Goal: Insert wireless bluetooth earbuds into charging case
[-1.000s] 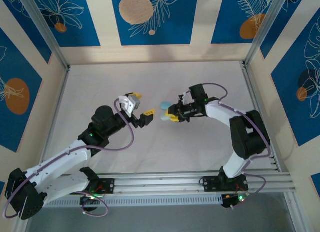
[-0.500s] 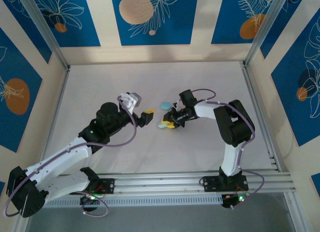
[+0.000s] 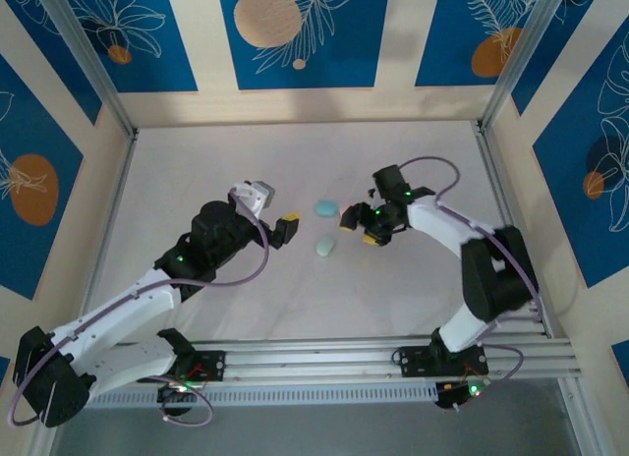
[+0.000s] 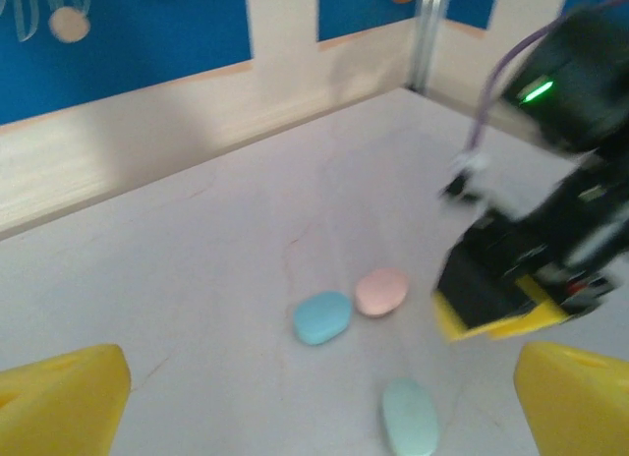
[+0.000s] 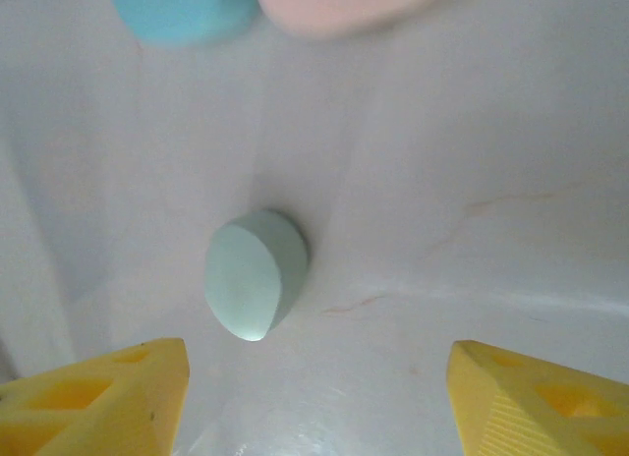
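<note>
Three closed oval charging cases lie on the white table: a mint one point(image 3: 325, 246) point(image 5: 256, 274) point(image 4: 411, 417), a blue one point(image 3: 325, 208) point(image 4: 322, 317) and a pink one point(image 4: 381, 292) touching the blue one. No earbuds are in view. My right gripper point(image 3: 360, 227) point(image 5: 314, 377) stands open just right of the mint case, nothing between its yellow fingers; it also shows blurred in the left wrist view point(image 4: 511, 289). My left gripper point(image 3: 279, 206) point(image 4: 319, 407) is open wide, left of the cases and apart from them.
The table point(image 3: 197, 171) is walled by beige and blue panels, with metal posts point(image 3: 506, 73) at the back corners. Bare surface stretches behind and in front of the cases.
My right gripper has opened and let go of the mint case, which now lies on the table, then pulled back to the right. The left gripper has opened a little wider.
</note>
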